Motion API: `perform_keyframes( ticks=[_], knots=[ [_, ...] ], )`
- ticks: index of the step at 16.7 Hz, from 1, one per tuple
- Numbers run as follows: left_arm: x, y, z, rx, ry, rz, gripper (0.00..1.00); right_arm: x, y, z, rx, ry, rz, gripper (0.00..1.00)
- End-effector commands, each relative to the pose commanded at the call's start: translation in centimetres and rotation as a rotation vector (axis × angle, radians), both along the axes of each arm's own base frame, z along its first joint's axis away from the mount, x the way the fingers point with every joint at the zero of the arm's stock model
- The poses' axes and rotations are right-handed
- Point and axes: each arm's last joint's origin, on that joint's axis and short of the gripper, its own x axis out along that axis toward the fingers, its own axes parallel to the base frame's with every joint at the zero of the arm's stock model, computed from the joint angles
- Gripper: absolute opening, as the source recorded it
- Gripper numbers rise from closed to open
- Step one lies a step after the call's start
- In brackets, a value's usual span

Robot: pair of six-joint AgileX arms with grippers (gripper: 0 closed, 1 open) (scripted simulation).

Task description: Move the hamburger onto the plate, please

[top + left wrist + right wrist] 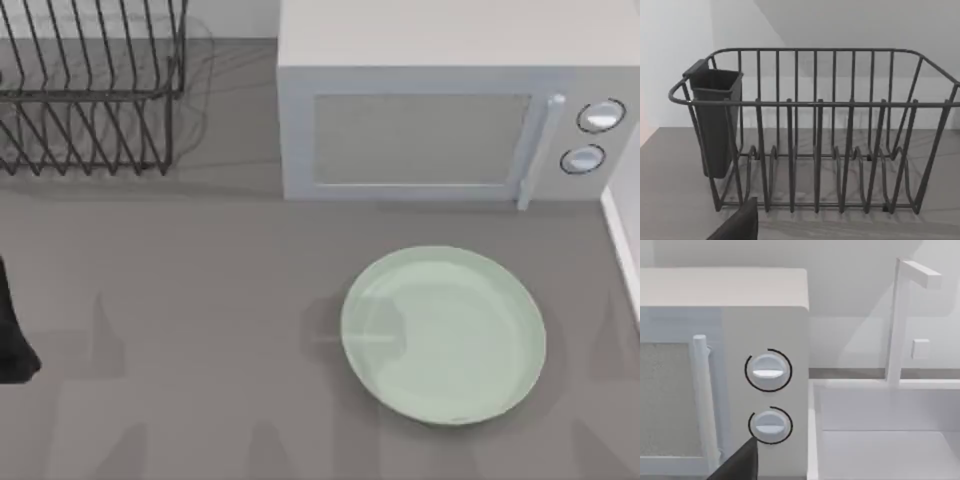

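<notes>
Left pincer facing rack — grey table

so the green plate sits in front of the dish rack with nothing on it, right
Not quite. The top view shows the plate in front of the microwave, not the dish rack, which stands off to the table's left. The rest holds: the plate has nothing on it.

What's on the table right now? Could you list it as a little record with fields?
plate: front of the table, right of centre, nothing on it
microwave: behind the plate, door shut
rack: back left corner, no dishes in it
cup: dark, hung on one end of the rack
sink: right of the microwave
</notes>
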Motion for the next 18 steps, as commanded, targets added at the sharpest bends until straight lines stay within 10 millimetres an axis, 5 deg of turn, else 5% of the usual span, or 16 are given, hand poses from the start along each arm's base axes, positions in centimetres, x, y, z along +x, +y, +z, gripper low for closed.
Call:
perform_keyframes(
  ticks=[7, 12, 18],
  knots=[
    [0.0, 0.0, 0.0, 0.000, 0.000, 0.000, 1.00, 0.4, -0.2, 1.5, -0.155, 0.181, -0.004, 1.00],
    [0.0, 0.0, 0.0, 0.000, 0.000, 0.000, 1.00, 2.8, -1.0, 2.4, -0.444, 0.664, 0.089, 1.00],
    [0.0, 0.0, 0.0, 0.000, 0.000, 0.000, 1.00, 7.1, -2.4, 1.5, -0.671, 1.239, 0.450, 1.00]
  ],
)
